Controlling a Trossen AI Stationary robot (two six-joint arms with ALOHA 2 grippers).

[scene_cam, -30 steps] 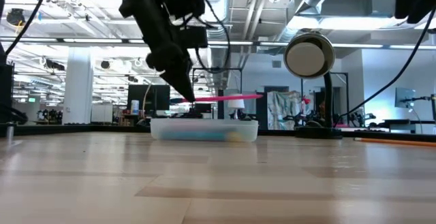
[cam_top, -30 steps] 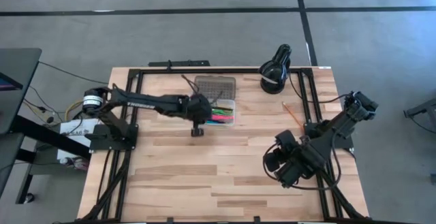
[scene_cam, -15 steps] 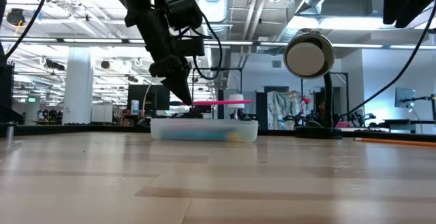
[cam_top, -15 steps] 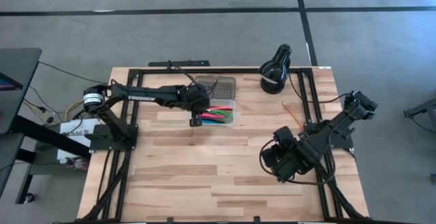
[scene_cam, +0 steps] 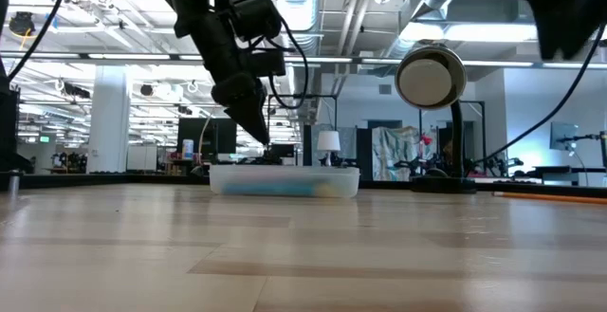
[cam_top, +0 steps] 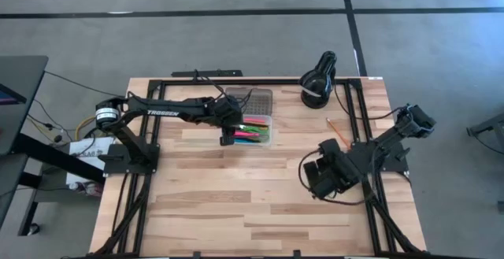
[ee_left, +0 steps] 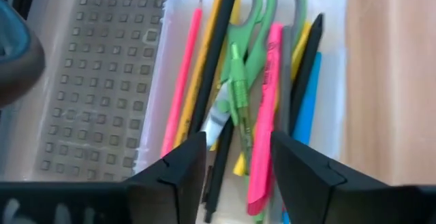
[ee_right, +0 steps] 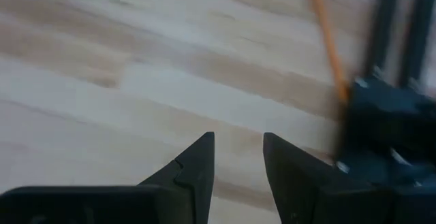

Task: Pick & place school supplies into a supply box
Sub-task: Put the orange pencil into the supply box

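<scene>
Supply box (cam_top: 253,127) sits far-centre on the table (cam_top: 236,204), nearly filled with pink marker (ee_left: 264,115), green scissors (ee_left: 253,20), pencils; left gripper (cam_top: 227,135) hovers over it, jaws parted and empty; right gripper (cam_top: 315,182) moves near right, jaws part-open, empty. One orange pencil (cam_top: 334,128) left on wood, far right; black lamp (cam_top: 318,78) and frame rail crowd it

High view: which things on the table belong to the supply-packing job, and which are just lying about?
Job:
- supply box, open, with its lid beside it
- pens, pink marker and scissors already inside
- orange pencil, loose on the table by the right arm
- left gripper, open over the box
- right gripper, open, over bare table

Lying about:
- black desk lamp
</scene>
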